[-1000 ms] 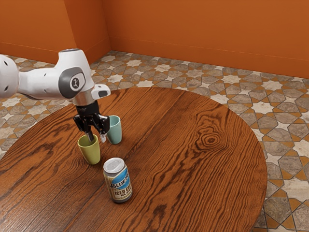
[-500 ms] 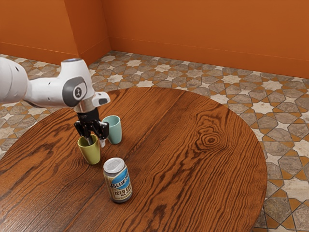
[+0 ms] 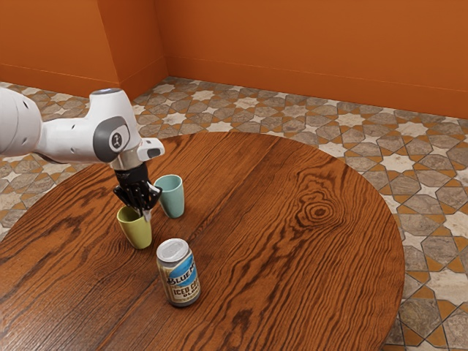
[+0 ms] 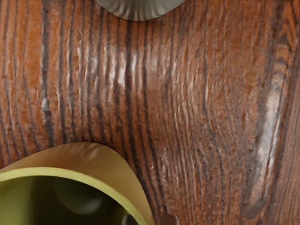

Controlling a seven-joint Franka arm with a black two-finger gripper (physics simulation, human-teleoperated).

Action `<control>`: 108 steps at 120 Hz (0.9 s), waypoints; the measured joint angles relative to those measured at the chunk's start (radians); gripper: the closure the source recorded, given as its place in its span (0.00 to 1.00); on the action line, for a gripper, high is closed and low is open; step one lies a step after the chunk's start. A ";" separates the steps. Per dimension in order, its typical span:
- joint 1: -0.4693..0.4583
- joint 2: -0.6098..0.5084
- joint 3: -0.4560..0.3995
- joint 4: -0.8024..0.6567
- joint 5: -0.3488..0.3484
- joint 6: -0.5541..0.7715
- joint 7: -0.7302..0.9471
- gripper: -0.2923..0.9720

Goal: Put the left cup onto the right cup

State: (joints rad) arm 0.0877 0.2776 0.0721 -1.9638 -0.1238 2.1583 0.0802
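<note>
An olive-green cup (image 3: 135,228) stands upright on the round wooden table (image 3: 292,241), at the exterior view's left. Just behind it, toward the right, is a teal cup (image 3: 172,196), also upright. My gripper (image 3: 143,210) points down at the green cup's rim on the side toward the teal cup. Its fingers are drawn close together, one inside and one outside the cup wall. In the wrist view the green cup (image 4: 70,187) lies right under the hand, and two dark fingertips (image 4: 169,218) straddle its rim.
A blue and white drink can (image 3: 178,272) stands in front of the green cup, a short way toward the exterior view's right; it is out of the wrist view. The table's right half is bare wood.
The fingers, spread wide over the green cup's rim a second ago, have drawn together onto its wall. The hand has sunk slightly. Neither cup nor the can has moved.
</note>
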 joint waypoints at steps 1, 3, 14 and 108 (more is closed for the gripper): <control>0.000 0.000 0.000 0.000 0.000 0.000 0.000 0.82; 0.000 0.000 0.000 0.000 0.001 0.001 0.000 0.82; -0.001 -0.001 0.000 -0.001 0.003 0.004 -0.001 0.84; -0.040 -0.148 -0.059 0.215 0.159 -0.254 -0.043 0.85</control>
State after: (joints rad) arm 0.0474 0.1297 0.0134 -1.7488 0.0356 1.9047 0.0375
